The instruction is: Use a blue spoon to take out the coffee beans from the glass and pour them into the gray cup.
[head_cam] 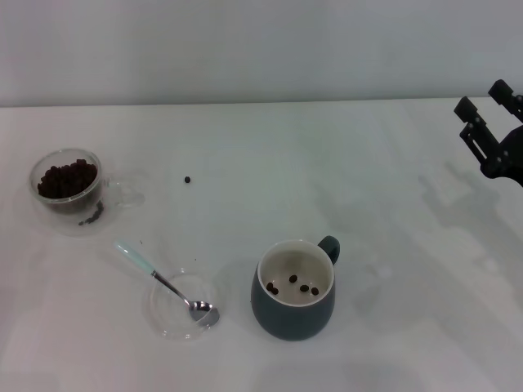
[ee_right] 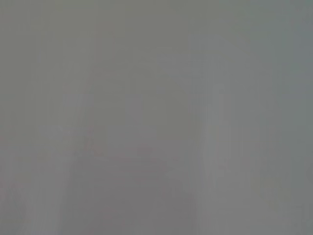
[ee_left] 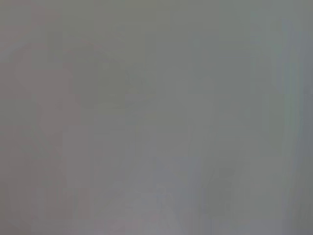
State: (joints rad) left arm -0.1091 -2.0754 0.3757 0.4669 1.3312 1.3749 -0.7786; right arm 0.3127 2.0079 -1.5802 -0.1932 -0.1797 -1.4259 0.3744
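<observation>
Right pincer [head_cam: 488, 110] parked at the far right edge, fingers apart, gripping nothing; you cannot see the left pincer.

On the white worktop [head_cam: 384, 188], find the pale-blue-handled metal spoon [head_cam: 166, 283] with its bowl in a flat clear dish [head_cam: 167, 320], left of the dark blue-gray ceramic cup [head_cam: 294, 314] containing a few dark coffee beans [head_cam: 292, 285]; the bean-filled clear double-walled glass [head_cam: 69, 189] stands far left.

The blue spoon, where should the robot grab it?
Probably by the pale handle of the blue spoon, from above. Its bowl rests in the clear dish, and the handle sticks out over the rim toward the glass, free to pinch. The right claw is far off.
</observation>
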